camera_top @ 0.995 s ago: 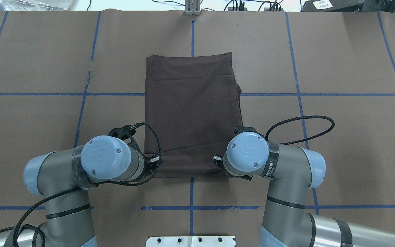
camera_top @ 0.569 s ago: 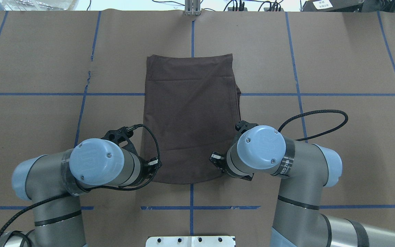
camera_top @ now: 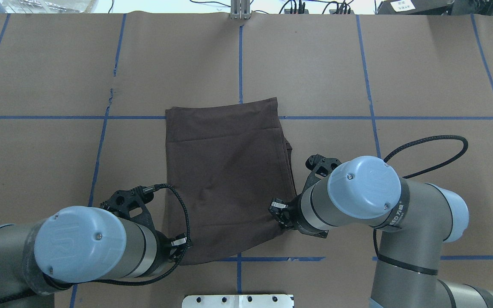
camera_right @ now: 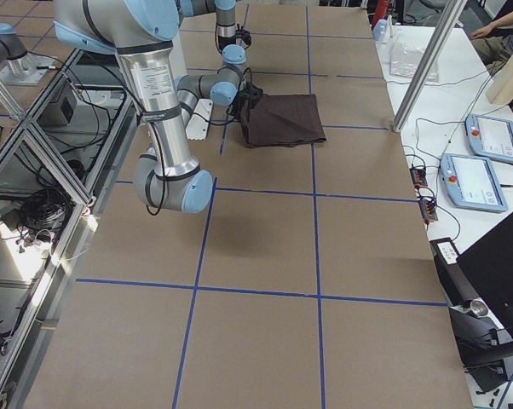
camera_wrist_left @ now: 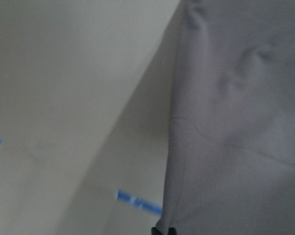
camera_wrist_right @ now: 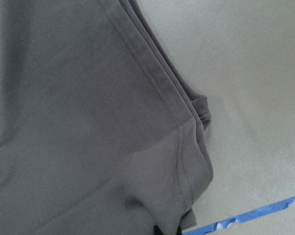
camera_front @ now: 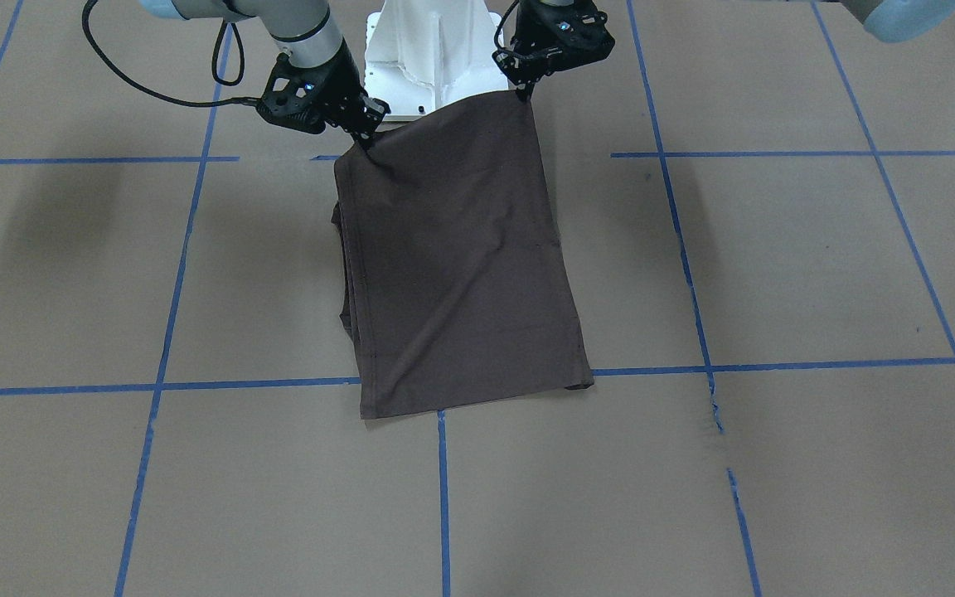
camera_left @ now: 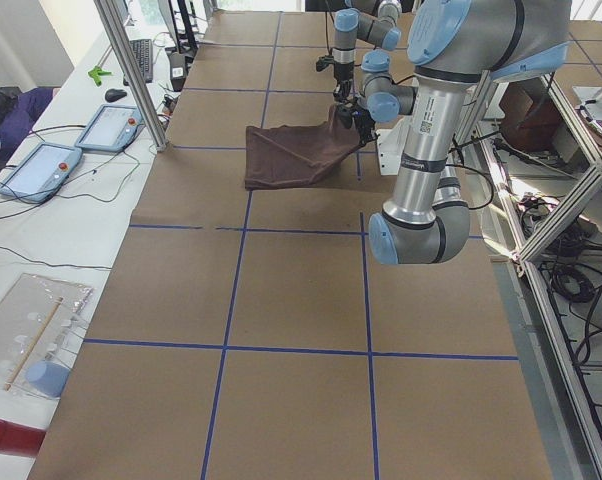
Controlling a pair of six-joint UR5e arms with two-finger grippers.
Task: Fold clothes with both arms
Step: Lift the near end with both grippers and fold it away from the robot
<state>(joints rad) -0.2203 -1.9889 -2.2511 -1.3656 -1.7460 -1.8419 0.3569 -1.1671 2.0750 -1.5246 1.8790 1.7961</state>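
Brown T-shirt, corners clamped in left gripper and right gripper, white pedestal just behind

The T-shirt is plain dark brown, on a brown table cover gridded with blue tape lines. The left arm and right arm are grey with light blue joint caps and black cables; the pedestal is white.
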